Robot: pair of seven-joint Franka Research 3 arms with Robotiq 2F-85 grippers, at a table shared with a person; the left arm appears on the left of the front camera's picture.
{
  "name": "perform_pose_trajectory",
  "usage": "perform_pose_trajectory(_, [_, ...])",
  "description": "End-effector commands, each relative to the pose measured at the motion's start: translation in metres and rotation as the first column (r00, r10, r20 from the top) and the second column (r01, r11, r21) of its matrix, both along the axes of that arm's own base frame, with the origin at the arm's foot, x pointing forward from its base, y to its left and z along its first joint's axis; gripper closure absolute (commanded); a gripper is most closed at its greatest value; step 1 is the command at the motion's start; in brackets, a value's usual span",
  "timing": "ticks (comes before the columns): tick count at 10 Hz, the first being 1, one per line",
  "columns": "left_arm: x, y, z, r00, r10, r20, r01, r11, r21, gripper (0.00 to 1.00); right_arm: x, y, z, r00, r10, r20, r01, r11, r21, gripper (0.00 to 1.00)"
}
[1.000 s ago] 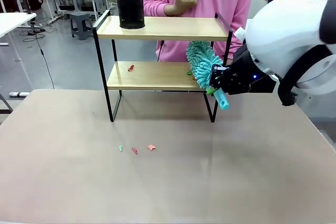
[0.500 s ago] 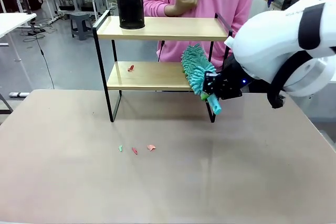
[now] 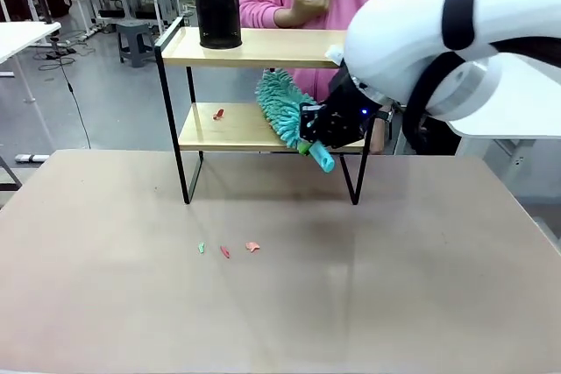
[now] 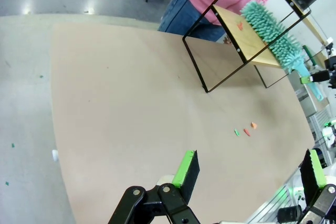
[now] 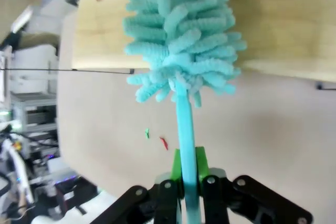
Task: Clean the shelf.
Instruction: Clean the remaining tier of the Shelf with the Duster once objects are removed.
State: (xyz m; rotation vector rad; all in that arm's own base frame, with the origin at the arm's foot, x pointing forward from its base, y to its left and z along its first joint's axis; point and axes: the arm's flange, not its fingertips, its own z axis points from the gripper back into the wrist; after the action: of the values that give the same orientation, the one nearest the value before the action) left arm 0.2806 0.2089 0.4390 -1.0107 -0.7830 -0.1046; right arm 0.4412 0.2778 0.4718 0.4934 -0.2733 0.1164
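The teal duster (image 3: 280, 107) is now seen about midway along the lower board of the shelf (image 3: 280, 47), having been carried leftward from its right end. It is gripped by the handle in the closed right pincer (image 3: 316, 136). The shelf stands at the far side of the worktop (image 3: 394, 286). A red scrap (image 3: 218, 114) is left ahead of the fibres, so the sweep is judged unfinished. The left pincer (image 4: 251, 167) is held wide open above the worktop.

One shelf (image 3: 280, 47), one duster (image 3: 279, 109), three tabletop scraps (image 3: 224, 251)
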Motion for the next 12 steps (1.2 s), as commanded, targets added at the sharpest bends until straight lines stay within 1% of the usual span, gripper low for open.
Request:
perform_pose_trajectory(1, [0.0, -0.002, 0.0, 1.0, 0.0, 0.029, 0.0, 1.0, -0.01, 0.0, 0.013, 0.016, 0.005, 0.999, 0.046, -0.024, -0.047, 0.999, -0.012, 0.88])
perform_pose_trajectory(2, [0.0, -0.002, 0.0, 1.0, 0.0, 0.029, 0.0, 1.0, -0.01, 0.0, 0.014, 0.023, 0.007, 0.997, 0.075, -0.03, -0.075, 0.997, 0.013, 0.88])
perform_pose_trajectory(4, [0.0, -0.002, 0.0, 1.0, 0.0, 0.029, 0.0, 1.0, -0.01, 0.0, 0.011, 0.04, 0.009, 0.992, 0.125, -0.017, -0.125, 0.992, 0.023, 0.88])
perform_pose_trajectory(7, [0.0, -0.002, 0.0, 1.0, 0.0, 0.029, 0.0, 1.0, -0.01, 0.0, 0.006, 0.05, 0.009, 0.975, 0.218, -0.043, -0.216, 0.975, 0.043, 0.88])
perform_pose_trajectory(8, [0.0, -0.002, 0.0, 1.0, 0.0, 0.029, 0.0, 1.0, -0.01, 0.0, 0.002, 0.046, 0.01, 0.966, 0.253, -0.056, -0.25, 0.967, 0.052, 0.88])
perform_pose_trajectory(11, [0.0, -0.002, 0.0, 1.0, 0.0, 0.029, 0.0, 1.0, -0.01, 0.0, -0.02, 0.025, 0.011, 0.956, 0.288, -0.065, -0.28, 0.954, 0.107, 0.88])
perform_pose_trajectory(12, [0.0, -0.002, 0.0, 1.0, 0.0, 0.029, 0.0, 1.0, -0.01, 0.0, -0.029, 0.016, 0.012, 0.942, 0.327, -0.081, -0.312, 0.937, 0.154, 0.88])
